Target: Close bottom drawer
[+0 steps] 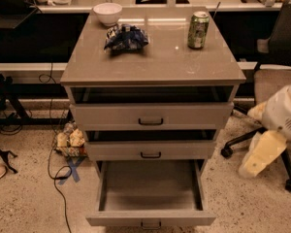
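Cream jaws seemingly right of open, edge-cropped bottom drawer.

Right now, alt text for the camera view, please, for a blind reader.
The bottom drawer of a grey-beige cabinet stands pulled far out, tray empty. The gripper hangs right of the cabinet, clear of it. A bowl, snack bag and can sit on top.

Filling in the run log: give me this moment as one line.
bottom drawer: pulled out, empty, not yet closed | gripper: open | arm: right of cabinet, apart from it
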Robot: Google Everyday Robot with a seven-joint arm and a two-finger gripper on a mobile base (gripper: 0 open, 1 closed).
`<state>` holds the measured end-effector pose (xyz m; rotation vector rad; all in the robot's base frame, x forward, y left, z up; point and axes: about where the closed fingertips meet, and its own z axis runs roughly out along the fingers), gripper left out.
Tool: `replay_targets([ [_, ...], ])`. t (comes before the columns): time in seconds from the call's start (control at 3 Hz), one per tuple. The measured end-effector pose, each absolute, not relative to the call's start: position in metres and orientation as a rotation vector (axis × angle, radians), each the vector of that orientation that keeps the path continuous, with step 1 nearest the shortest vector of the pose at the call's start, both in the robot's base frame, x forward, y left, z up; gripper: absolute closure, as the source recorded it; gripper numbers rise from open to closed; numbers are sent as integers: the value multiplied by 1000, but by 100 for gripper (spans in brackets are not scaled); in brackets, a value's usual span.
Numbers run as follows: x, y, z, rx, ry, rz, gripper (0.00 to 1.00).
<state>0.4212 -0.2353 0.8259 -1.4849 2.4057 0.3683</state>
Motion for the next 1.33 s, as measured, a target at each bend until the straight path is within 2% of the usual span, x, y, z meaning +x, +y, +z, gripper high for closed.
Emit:
replay_targets([
  [0.67,370,-181,634,-1298,2524,925,0],
  [1.33,364,-179,622,-1296,2536,961,0],
])
